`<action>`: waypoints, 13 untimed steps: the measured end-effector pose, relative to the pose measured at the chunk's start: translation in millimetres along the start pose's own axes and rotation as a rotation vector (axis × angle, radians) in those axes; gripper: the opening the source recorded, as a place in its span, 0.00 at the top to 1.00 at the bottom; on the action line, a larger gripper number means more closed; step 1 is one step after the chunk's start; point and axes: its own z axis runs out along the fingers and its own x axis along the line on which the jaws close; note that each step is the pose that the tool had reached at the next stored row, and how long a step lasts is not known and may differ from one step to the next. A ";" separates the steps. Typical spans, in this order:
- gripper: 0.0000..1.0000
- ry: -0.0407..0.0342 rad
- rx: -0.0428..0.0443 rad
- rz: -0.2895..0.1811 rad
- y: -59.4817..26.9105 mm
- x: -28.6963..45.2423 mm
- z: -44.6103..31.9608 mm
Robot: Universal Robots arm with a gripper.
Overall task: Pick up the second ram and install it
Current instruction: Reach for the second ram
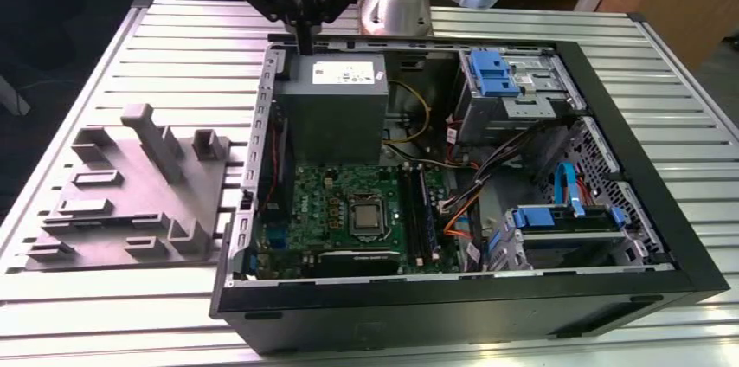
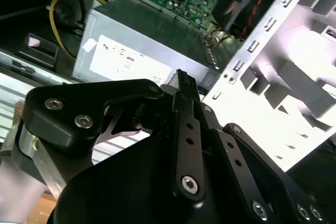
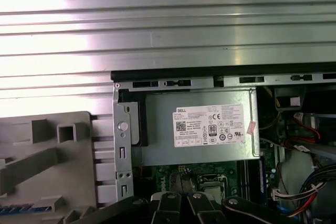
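Note:
My gripper [image 1: 306, 42] hangs over the back edge of the open computer case [image 1: 600, 107], just above the grey power-supply box [image 1: 332, 99]. Its black fingers are pressed together in a thin bar, and nothing shows between them. In the second wrist view the gripper [image 2: 181, 77] points at the power-supply box [image 2: 136, 51]. A thin blue strip [image 3: 23, 207] lies in a slot of the grey holder [image 3: 47, 156]. I cannot tell whether that strip is the second ram. The memory slots [image 1: 421, 211] run beside the processor socket [image 1: 367, 215] on the green motherboard.
The grey holder [image 1: 127, 185] with upright posts stands on the ribbed metal table [image 1: 173, 47], at the exterior view's left of the case. Inside the case are blue drive cages [image 1: 497, 73], a blue cable [image 1: 568, 189] and bundled wires [image 1: 462, 211].

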 end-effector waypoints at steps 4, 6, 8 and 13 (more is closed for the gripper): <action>0.90 0.0000 0.0000 0.000 -0.6 8.4 0.0; 0.90 0.0000 0.0000 0.000 -0.9 12.9 -0.1; 0.90 0.0000 0.0000 0.000 -1.2 17.7 -0.2; 0.90 -0.0001 0.0000 0.000 -2.2 30.8 -0.3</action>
